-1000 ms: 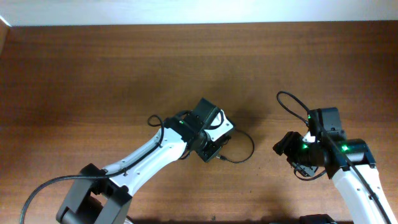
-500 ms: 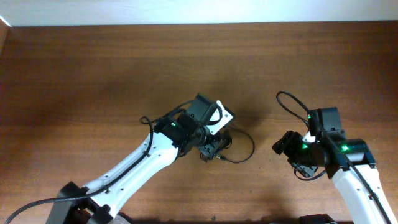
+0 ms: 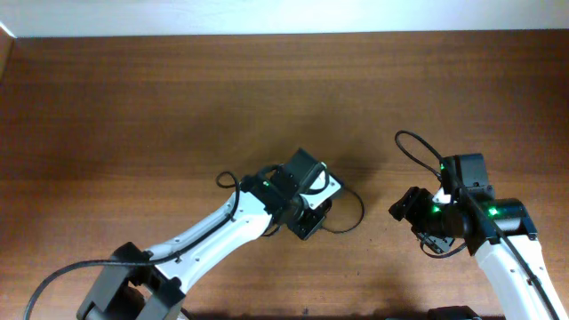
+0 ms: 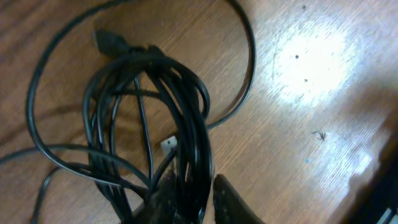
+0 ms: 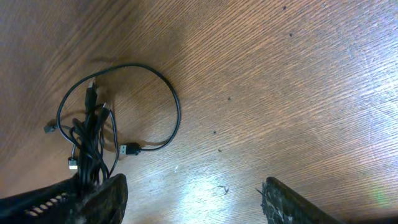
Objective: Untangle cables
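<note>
While brown wooden worktop spreads wide toward its far edge, the left gripper pinches the tangled thin black cables mid-worktop, right gripper open, well apart.

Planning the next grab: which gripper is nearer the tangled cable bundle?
Left. The left gripper is on the cable bundle, strands between its fingers; the right gripper, open, stands apart on the bundle's right.

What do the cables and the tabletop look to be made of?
Cables: black rubbery or plastic jacket with a faint sheen, bending in soft loops. Tabletop: brown wood grain, semi-gloss with bright glare patches; whether it is solid wood or laminate cannot be told.
</note>
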Motion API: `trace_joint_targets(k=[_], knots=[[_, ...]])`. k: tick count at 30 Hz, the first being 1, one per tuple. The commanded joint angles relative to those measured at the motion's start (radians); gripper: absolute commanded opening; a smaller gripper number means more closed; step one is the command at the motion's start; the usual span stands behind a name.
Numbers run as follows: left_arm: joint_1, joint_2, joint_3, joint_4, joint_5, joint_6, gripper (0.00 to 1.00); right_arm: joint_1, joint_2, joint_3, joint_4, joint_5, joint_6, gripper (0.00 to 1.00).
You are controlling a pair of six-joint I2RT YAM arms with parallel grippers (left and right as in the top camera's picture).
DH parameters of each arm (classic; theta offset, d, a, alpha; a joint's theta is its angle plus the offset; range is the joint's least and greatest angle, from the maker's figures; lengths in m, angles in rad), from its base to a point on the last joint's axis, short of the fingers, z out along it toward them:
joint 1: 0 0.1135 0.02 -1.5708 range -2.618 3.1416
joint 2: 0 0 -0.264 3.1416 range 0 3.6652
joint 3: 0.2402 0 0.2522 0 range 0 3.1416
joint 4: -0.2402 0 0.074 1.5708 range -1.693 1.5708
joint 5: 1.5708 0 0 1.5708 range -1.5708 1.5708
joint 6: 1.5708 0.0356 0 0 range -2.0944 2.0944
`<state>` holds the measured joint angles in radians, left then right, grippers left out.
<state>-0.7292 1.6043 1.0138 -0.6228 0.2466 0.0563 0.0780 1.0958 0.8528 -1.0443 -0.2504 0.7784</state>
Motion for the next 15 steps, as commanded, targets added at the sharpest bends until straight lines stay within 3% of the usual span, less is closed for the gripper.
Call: trace_joint_targets(k=[1,15], knots=[[-0.002,0.013,-0.053,0.089,0.000,0.004,0.00,-0.006,-0.007,0.022,-0.001,0.008,0.024,0.70],[-0.002,0.013,-0.060,0.237,-0.016,0.004,0.00,-0.006,-0.006,0.022,-0.016,-0.112,0.049,0.71]])
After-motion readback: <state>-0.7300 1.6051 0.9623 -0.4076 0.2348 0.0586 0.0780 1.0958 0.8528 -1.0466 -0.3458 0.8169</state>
